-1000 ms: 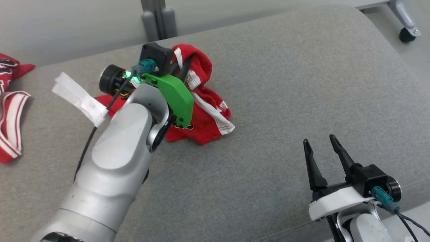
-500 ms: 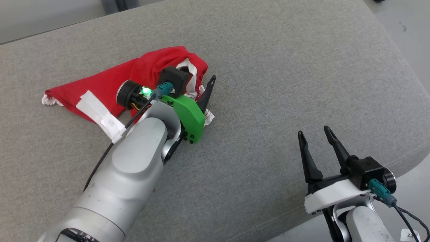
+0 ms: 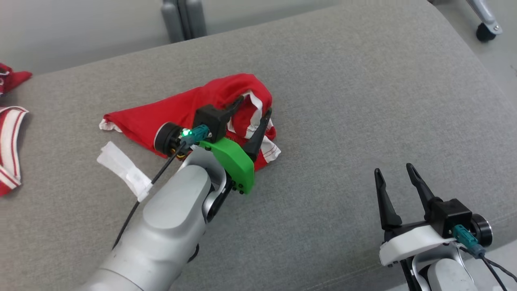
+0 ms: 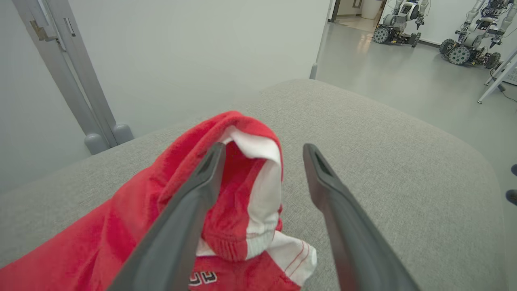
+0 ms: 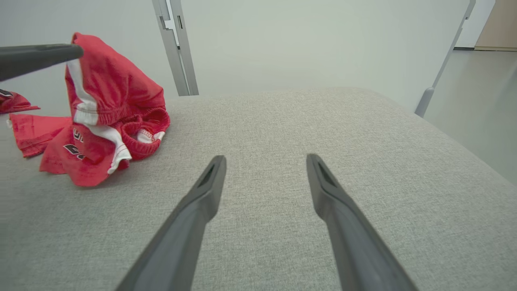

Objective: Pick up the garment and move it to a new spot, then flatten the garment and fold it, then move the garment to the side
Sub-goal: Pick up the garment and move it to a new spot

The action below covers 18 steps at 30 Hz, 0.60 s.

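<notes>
Red garment (image 3: 177,111), white-trimmed, lies bunched on the grey cushion (image 3: 343,101), left of centre, with one fold standing up. Left gripper (image 3: 254,106): fingers spread wide astride that fold, one tip touching it. Right gripper (image 3: 394,169): fingers spread wide, empty, well apart from the garment.

The garment (image 3: 181,109) is soft red cloth with a matt, slightly fleecy nap. Its white trim (image 4: 264,182) is cloth too. The cushion (image 3: 343,101) is covered in coarse grey woven fabric, matt throughout. The left gripper (image 3: 254,106) and the right gripper (image 3: 394,169) have fingers (image 4: 181,226) of smooth, dark, matt plastic. The green bracket (image 3: 232,161) is smooth plastic with a slight sheen. The white bracket (image 3: 408,240) is matt plastic. The forearm shell (image 3: 173,218) is smooth, satin silver. The cable tag (image 3: 121,169) looks like white tape or paper. The floor (image 4: 404,81) is smooth and glossy.
</notes>
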Motion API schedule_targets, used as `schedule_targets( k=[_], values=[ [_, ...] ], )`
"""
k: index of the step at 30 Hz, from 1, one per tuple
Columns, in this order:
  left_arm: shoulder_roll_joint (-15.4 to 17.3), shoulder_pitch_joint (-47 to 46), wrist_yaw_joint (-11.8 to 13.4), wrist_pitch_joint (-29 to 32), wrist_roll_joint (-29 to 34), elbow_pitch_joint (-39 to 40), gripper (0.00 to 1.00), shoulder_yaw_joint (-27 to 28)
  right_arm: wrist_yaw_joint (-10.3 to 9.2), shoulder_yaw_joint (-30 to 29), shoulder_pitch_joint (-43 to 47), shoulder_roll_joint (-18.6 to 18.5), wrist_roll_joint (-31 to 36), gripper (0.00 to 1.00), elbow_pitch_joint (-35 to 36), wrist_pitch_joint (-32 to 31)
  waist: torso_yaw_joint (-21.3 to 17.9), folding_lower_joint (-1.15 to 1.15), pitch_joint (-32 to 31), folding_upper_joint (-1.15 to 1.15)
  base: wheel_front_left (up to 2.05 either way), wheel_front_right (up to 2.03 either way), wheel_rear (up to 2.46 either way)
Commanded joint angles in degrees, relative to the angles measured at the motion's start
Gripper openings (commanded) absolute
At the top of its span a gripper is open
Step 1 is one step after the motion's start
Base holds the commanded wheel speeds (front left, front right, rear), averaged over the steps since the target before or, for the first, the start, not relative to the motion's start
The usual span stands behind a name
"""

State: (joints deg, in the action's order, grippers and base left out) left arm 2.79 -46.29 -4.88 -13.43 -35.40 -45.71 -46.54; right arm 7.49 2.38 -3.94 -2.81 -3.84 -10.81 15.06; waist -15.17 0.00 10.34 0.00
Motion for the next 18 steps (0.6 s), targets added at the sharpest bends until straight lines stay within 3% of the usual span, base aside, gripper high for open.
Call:
schedule_targets(
  k=[1,9,18],
  values=[
    [0.19,1.91,0.58,-0.52,-0.36,0.28,1.00,-0.04,-0.01,-0.42,1.09,-0.14,0.33,1.00,-0.23,0.18,5.56,0.00,-5.83,0.00,0.00,0.00,0.00],
    [1.46,12.32,4.24,-1.88,-0.57,2.82,1.00,2.26,-0.01,-2.07,4.50,-0.13,1.34,1.00,-0.50,0.18,11.38,0.00,-11.03,0.00,0.00,0.00,0.00],
    [3.54,27.37,8.72,-1.71,2.12,12.93,1.00,11.80,-0.01,-2.30,6.79,-0.14,0.70,1.00,-0.67,0.18,15.36,0.00,-13.67,0.00,0.00,0.00,0.00]
  ],
)
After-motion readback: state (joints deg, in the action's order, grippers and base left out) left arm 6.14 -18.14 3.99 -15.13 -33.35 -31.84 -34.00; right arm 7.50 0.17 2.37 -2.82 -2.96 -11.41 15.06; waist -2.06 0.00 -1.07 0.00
